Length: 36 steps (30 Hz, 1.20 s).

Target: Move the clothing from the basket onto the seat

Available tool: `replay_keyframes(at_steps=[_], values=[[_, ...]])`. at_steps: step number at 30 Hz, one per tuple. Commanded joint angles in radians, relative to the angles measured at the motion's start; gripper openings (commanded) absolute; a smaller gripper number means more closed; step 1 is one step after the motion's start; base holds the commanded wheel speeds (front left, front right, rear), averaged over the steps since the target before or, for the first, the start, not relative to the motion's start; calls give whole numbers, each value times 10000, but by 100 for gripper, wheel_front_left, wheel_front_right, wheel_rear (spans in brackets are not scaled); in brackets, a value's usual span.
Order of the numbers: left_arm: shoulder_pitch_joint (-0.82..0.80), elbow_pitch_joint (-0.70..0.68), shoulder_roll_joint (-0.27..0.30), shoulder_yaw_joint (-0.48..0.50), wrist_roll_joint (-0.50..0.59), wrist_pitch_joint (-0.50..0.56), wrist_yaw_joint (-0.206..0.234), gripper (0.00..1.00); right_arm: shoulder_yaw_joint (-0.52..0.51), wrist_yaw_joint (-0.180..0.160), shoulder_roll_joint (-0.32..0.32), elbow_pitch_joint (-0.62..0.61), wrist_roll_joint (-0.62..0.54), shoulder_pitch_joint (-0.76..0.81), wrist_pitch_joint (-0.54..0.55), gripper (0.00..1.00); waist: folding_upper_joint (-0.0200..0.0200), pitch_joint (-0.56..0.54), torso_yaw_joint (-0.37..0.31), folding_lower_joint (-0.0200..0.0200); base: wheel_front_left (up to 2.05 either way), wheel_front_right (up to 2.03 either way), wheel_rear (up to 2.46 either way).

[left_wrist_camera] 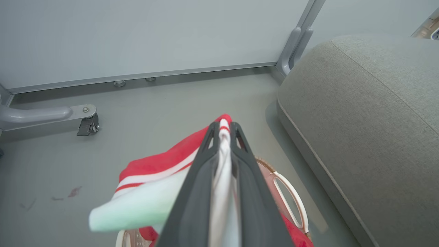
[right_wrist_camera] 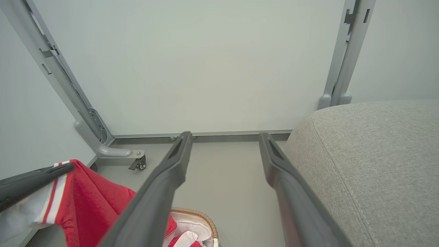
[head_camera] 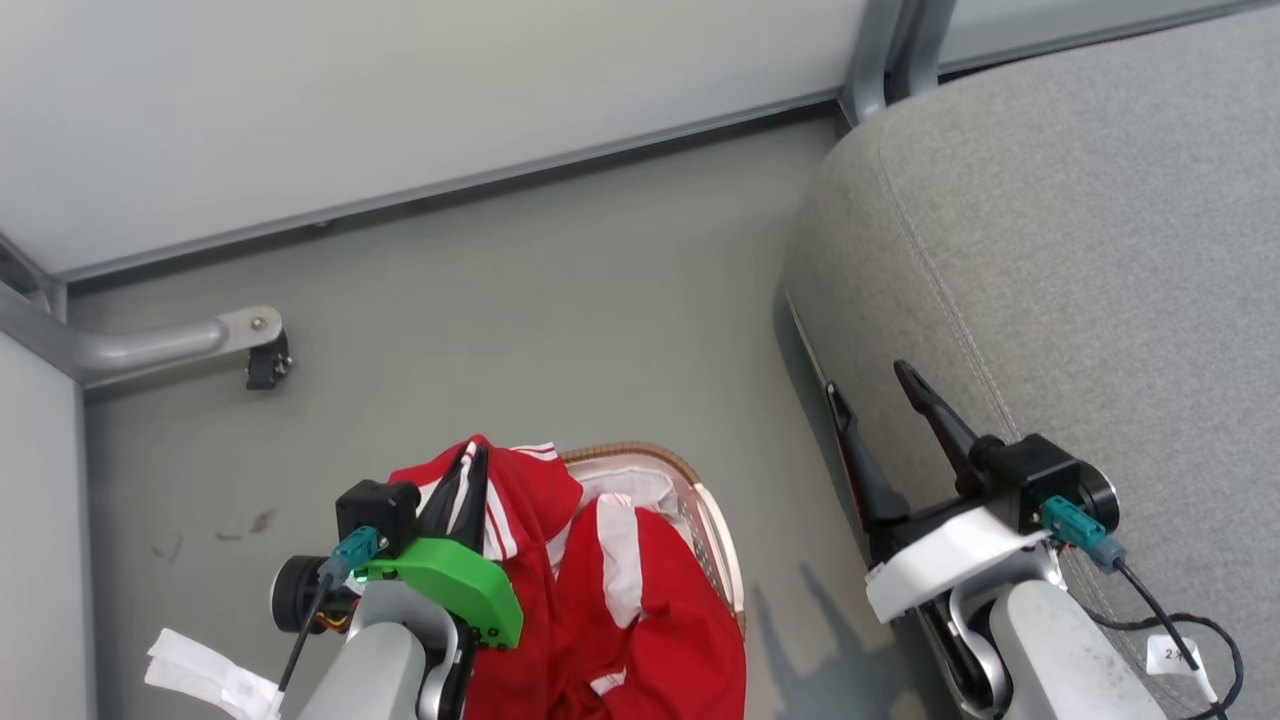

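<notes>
left gripper (left_wrist_camera: 224, 126) clamped on red-and-white garment (left_wrist_camera: 161, 164), held above basket (head_camera: 715, 520). right gripper (head_camera: 868, 380) fingers apart, beside seat (head_camera: 1100, 250) edge. partition caster (head_camera: 268, 362) well apart; bare floor (head_camera: 550, 300) between.

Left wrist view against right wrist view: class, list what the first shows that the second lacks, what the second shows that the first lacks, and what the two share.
Left wrist view: the white side handle of the basket, and reddish floor stains. Right wrist view: the right gripper open and empty, and the slanted grey upright above the caster. Shared: the left gripper on the striped edge of the red-and-white garment, the basket's woven rim, the grey seat and the caster.
</notes>
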Motion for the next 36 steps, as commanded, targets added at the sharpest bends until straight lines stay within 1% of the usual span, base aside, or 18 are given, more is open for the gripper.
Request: replay_keyframes(at_steps=[1, 8, 16, 20, 29, 33, 36], values=[[180, -272, 21, 71, 5, -11, 7, 0, 21, -7, -45, 52, 37, 217, -20, 100, 0, -571, 272, 1, 0, 0, 0], [398, -1657, 21, 212, -89, -10, 105, 0, 202, -7, -43, 150, 58, 753, -20, 100, 0, -1219, 356, 1, 0, 0, 0], [-132, -2932, 22, -145, -184, -12, 159, 0, 721, -7, -42, 376, 152, 1231, -20, 100, 0, -1538, 511, 1, 0, 0, 0], [-466, -3329, 24, -607, -96, -11, 159, 0, 1433, -7, -43, 570, 165, 1306, -20, 100, 0, -1551, 649, 1, 0, 0, 0], [-1075, -3753, 24, -1784, -354, -11, 315, 0, 2807, -7, -83, 1033, 77, 423, -19, 100, 0, -1499, 1194, 1, 0, 0, 0], [-1171, -3872, 22, -2317, -526, -11, 373, 0, 3158, -8, -69, 1452, 60, -176, -20, 100, 0, -1447, 1529, 1, 0, 0, 0], [-1283, -3934, 25, -2687, -682, -11, 430, 0, 3035, -8, -58, 1878, 52, -600, -19, 100, 0, -1385, 1811, 1, 0, 0, 0]])
